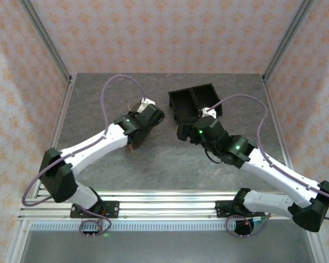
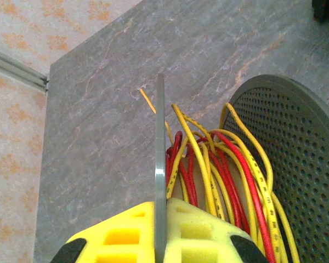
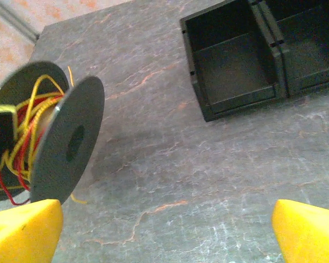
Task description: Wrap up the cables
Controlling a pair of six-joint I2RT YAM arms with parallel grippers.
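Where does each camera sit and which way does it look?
Top camera: fixed high behind the arms, facing down at the table; left arm and right arm enter from below.
Left wrist camera: rides the left arm, facing along the left gripper, clamped on the spool flange beside the cables.
Right wrist camera: rides the right arm, facing over the table toward the black bin; the right gripper is open, tips at bottom corners.
Shared: both wrist cameras see spool and cables.
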